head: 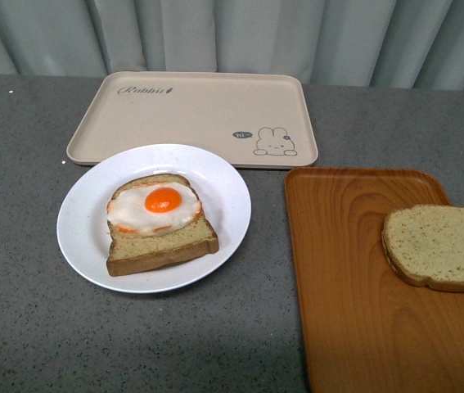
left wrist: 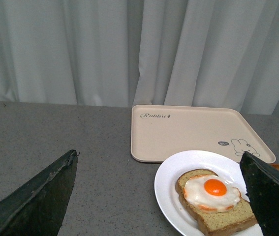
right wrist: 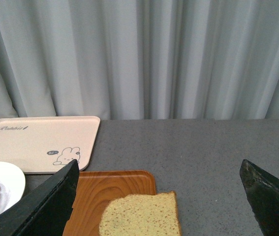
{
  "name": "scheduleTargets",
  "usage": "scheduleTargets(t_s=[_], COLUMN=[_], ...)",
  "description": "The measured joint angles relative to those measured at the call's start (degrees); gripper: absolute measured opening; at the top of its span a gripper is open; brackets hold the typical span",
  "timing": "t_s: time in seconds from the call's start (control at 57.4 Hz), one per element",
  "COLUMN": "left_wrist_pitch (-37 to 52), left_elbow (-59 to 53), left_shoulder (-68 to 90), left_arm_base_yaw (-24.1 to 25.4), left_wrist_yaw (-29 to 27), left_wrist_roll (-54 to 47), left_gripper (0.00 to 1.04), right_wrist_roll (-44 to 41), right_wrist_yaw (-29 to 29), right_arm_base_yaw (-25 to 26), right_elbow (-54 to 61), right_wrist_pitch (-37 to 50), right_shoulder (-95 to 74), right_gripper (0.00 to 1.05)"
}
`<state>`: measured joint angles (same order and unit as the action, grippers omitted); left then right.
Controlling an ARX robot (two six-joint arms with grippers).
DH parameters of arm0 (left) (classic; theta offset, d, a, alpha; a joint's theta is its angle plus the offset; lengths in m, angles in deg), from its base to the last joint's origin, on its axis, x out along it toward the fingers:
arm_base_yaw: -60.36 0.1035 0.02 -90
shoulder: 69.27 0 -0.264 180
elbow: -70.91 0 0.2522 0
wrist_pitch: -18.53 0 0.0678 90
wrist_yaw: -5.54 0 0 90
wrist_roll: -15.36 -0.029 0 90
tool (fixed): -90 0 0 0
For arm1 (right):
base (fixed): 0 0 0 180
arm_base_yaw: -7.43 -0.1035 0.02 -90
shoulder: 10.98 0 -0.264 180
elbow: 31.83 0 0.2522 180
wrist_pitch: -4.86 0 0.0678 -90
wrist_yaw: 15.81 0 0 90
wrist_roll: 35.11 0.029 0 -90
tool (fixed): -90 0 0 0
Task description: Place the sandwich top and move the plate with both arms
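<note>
The sandwich top [head: 442, 246], a plain speckled bread slice, lies on the orange wood-grain tray [head: 354, 286] at the right; the right wrist view shows this slice [right wrist: 141, 216] too. The white plate [head: 84, 237] sits left of centre and holds a bread slice with a fried egg [head: 159, 221]. No arm shows in the front view. My left gripper [left wrist: 161, 196] is open, hanging back from the plate [left wrist: 171, 189], its black fingers [left wrist: 36, 201] wide apart. My right gripper [right wrist: 161, 201] is open too, held back from the plain slice, nothing between its fingers [right wrist: 269, 201].
A beige rabbit-print tray [head: 195, 115] lies at the back, behind the plate. Grey curtains [head: 232, 33] close off the far edge of the grey table [head: 19, 327]. The orange tray runs off the frame's right and bottom edges.
</note>
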<state>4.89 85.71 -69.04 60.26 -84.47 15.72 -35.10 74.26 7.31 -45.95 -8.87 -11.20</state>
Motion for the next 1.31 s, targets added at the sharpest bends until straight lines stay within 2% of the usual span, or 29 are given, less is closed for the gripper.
scheduleTargets(t_s=[1.307], left_wrist_pitch=[0.00], left_elbow=[0.00], left_shoulder=[0.00], left_arm_base_yaw=[-0.02], left_wrist_yaw=[0.00], left_wrist_roll=[0.02], left_gripper=[0.98], right_wrist_roll=[0.00], right_wrist_yaw=[0.00], right_arm_base_yaw=[0.00], right_elbow=[0.00], right_wrist_pitch=[0.00], right_shoulder=[0.00], right_gripper=[0.96])
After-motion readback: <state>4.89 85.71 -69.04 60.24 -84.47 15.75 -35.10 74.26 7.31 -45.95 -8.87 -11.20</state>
